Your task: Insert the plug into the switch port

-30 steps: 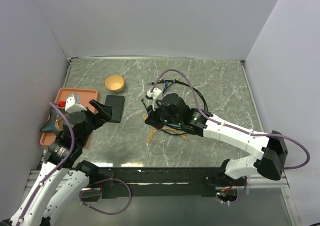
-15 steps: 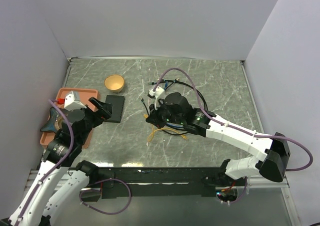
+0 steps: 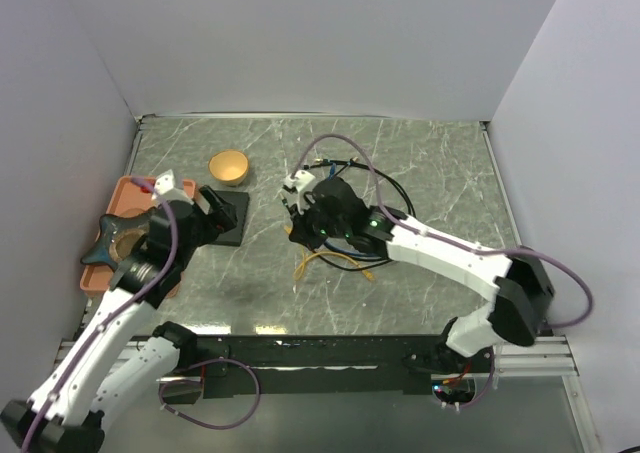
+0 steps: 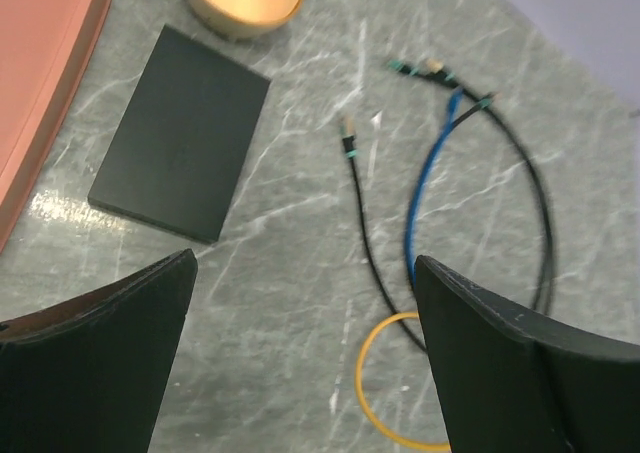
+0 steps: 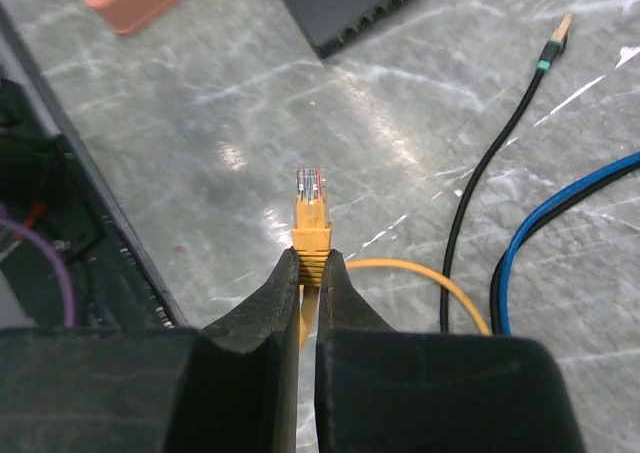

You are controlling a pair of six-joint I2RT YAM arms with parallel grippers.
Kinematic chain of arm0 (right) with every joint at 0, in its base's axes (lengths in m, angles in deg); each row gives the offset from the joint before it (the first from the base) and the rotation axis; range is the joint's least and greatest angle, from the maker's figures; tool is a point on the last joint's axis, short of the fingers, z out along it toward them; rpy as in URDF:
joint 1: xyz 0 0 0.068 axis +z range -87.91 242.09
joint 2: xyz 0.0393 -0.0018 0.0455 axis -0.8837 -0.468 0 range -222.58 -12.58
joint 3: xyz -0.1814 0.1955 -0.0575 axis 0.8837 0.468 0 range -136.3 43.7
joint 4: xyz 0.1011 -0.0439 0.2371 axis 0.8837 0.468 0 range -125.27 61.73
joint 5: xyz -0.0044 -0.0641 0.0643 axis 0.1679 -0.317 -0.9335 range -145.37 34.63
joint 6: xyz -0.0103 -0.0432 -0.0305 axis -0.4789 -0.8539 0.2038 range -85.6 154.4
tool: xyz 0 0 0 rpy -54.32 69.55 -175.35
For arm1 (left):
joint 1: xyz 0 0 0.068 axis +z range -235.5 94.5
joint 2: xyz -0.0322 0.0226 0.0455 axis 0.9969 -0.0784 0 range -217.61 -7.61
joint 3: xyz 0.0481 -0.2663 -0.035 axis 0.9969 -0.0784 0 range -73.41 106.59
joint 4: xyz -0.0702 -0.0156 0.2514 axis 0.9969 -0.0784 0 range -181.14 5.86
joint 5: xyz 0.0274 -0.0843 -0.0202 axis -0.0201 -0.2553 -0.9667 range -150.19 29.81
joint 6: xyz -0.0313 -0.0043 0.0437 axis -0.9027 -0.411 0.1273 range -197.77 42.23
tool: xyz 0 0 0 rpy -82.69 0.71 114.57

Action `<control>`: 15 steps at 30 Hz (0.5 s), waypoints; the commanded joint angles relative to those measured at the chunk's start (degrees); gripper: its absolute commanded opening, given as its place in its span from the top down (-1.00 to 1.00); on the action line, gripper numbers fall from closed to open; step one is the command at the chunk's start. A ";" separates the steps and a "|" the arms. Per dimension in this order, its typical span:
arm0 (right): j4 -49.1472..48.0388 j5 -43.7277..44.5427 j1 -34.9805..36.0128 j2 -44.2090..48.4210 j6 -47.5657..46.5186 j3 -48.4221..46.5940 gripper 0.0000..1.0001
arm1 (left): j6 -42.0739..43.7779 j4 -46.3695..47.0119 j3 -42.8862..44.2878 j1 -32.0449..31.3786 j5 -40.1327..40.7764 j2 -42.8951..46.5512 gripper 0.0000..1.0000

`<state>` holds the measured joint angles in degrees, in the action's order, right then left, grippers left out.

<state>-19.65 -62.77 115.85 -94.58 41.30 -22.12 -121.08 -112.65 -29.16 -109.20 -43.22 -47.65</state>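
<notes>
The switch (image 3: 231, 216), a flat matte-black box, lies beside the orange tray; its row of sockets (image 5: 385, 8) faces my right gripper. That gripper (image 5: 312, 263) is shut on the boot of the yellow plug (image 5: 311, 205), whose clear tip points toward the switch from a short way off and hangs above the table. In the top view the right gripper (image 3: 300, 237) sits right of the switch, with the yellow cable (image 3: 338, 263) trailing under it. My left gripper (image 4: 305, 358) stands wide open and holds nothing. It hovers over bare table just near of the switch (image 4: 185, 143).
An orange tray (image 3: 128, 191) holding a dark star-shaped piece sits at the left edge. A small yellow bowl (image 3: 229, 166) stands behind the switch. Loose black (image 4: 360, 213) and blue (image 4: 425, 198) cables lie around the right arm. A yellow loop (image 4: 375, 383) lies near the left gripper's right finger.
My left arm has swung farther in and a little right, bringing its open gripper up to the switch. The right gripper has barely moved, still holding the plug.
</notes>
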 commanded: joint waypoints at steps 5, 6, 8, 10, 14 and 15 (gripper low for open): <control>-1.11 -9.47 -5.59 -11.51 -3.82 -5.10 1.00 | 4.29 7.15 1.63 8.13 -4.84 -16.11 -0.93; -0.68 -10.00 -5.94 -13.35 -3.91 -6.50 1.00 | 4.81 7.94 2.06 9.28 -5.10 -19.35 -0.93; 0.55 -10.88 -6.38 -14.85 -4.08 -7.65 1.00 | 5.95 10.21 2.77 11.66 -5.10 -22.53 -0.93; 0.56 -11.32 -6.30 -15.82 -4.26 -7.83 1.00 | 6.74 11.98 3.82 13.67 -6.51 -26.75 -0.94; 0.73 -12.29 -6.65 -16.44 -4.26 -7.74 1.00 | 7.45 15.50 6.10 15.88 -6.69 -33.69 -0.96; 1.08 -12.29 -6.82 -16.96 -4.26 -8.18 1.00 | 7.45 16.03 6.63 16.14 -6.34 -36.84 -0.98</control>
<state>-18.42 -73.28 109.56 -110.90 38.34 -26.90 -115.62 -102.92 -26.95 -94.67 -48.47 -78.99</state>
